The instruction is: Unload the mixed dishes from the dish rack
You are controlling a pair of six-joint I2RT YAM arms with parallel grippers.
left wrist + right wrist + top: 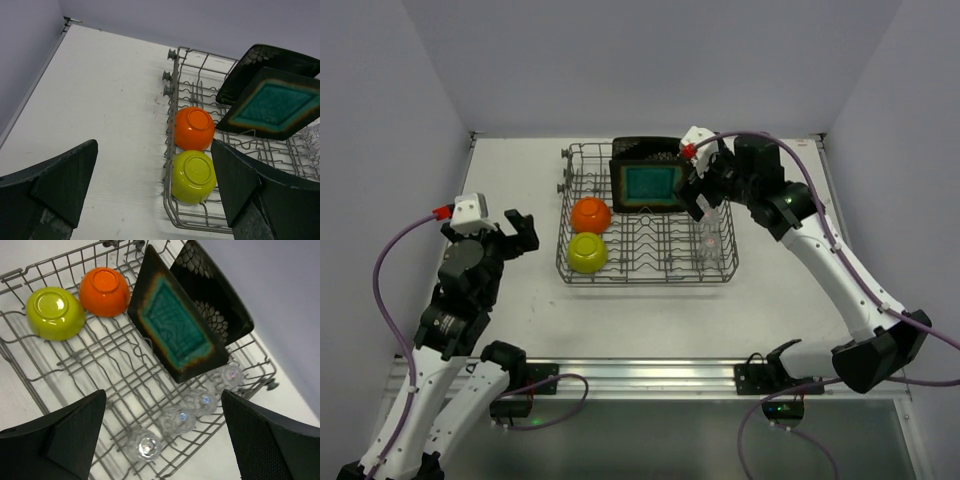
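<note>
Left gripper (520, 231): fingers spread wide, empty, above the white table (650, 325), left of the dish rack (650, 279).
Dish rack: grey wire, mid-table, square to the table edges.
Yellow-green bowl (587, 252): upside down, near-left corner of the rack.
Orange bowl (591, 215): upside down, just behind it.
Four clear glasses (178, 420): one row along the right side, running near to far.
Right gripper (163, 390): fingers wide, holding nothing, above that row.
Teal-centred plate (647, 183): on edge, face towards the near side.
Flowered plate (210, 295): on edge, directly behind.
Walls (650, 60): pale grey, on three sides.
</note>
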